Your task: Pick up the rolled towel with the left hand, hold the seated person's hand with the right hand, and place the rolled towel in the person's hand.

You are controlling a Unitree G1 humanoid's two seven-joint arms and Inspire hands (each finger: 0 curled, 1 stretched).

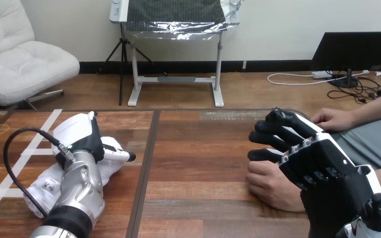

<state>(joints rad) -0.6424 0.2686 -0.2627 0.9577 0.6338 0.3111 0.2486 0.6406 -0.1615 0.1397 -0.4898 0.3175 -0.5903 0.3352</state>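
Setting: a brown wooden surface (193, 163) seen from the robot's head, with a person seated at its right side.
Towel: a white rolled cloth towel (42, 186) lies on the surface at the left, well apart from the person.
Left hand: the robot's left hand (87, 139) rests on top of the roll with its fingers (119, 152) curled down over the cloth, likely to secure a grip before lifting.
Right hand: the robot's right hand (317, 158) lies over the person's hand (268, 186), which rests on the surface at the right; whether it grips cannot be told.
Other hand: the person's second hand (332, 119) rests farther back, touching nothing else.
Stage: judged early; the towel is not yet lifted.
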